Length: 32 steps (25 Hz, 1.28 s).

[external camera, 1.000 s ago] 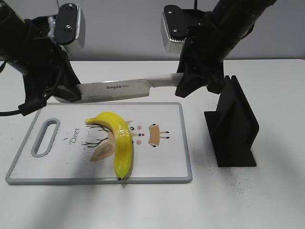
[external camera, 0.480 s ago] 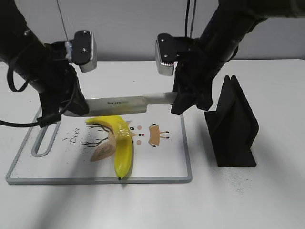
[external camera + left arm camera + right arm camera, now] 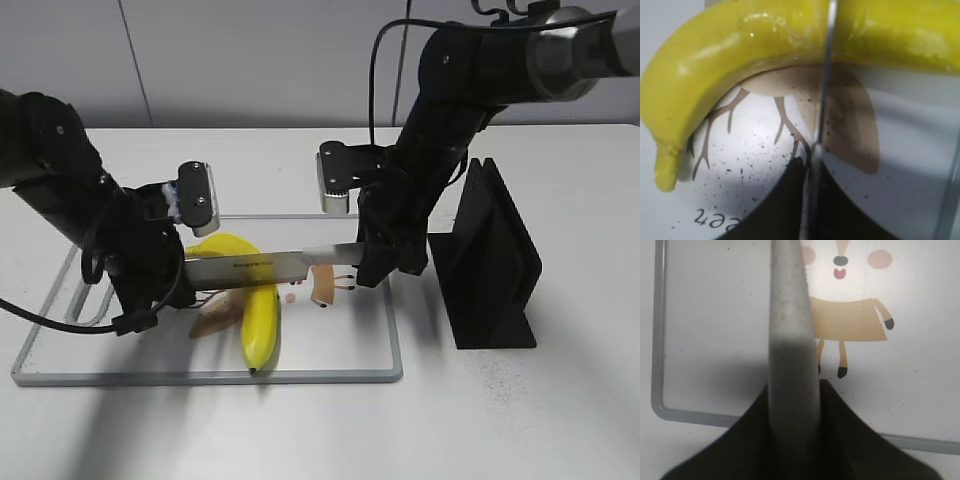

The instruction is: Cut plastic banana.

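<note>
On your white bench (image 3: pixel 560 420) the cutting board (image 3: pixel 340 370) carries the plastic banana (image 3: pixel 262 320), lying curved near the board's middle. Both arms hold the knife (image 3: pixel 262 268) level across it: your right jaws (image 3: pixel 375 262) are clenched on the handle, your left jaws (image 3: pixel 172 272) grasp the blade's tip end. The edge sits on the banana's upper part, which looks unbroken, so the cut is only starting and the press-through remains.
</note>
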Motion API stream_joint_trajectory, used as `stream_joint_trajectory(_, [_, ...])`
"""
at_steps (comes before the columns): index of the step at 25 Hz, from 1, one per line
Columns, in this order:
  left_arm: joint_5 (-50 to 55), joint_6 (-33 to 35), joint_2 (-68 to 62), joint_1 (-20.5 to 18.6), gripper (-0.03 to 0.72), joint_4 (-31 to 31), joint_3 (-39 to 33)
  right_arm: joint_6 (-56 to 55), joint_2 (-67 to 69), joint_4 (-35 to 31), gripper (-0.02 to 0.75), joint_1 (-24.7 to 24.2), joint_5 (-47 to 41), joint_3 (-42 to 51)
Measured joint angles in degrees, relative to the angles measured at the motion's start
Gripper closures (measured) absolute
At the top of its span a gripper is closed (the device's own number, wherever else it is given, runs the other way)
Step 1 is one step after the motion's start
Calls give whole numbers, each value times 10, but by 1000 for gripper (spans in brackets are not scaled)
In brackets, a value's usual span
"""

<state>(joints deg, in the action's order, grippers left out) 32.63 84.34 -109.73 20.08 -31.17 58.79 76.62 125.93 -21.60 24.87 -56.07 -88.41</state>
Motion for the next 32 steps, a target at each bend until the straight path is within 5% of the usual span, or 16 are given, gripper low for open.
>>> stream_joint_trajectory(24, [34,20,178,0,686,39,-6,-6,-119,14,568,6,-52,-44])
stream_joint_trajectory(27, [32,22,179,-1,593,26,-7,-7,-119,15,573,6,-52,-45])
stream_joint_trajectory(32, [30,13,179,-1,167,-8,-7,-18,-119,22,577,4,-40,-45])
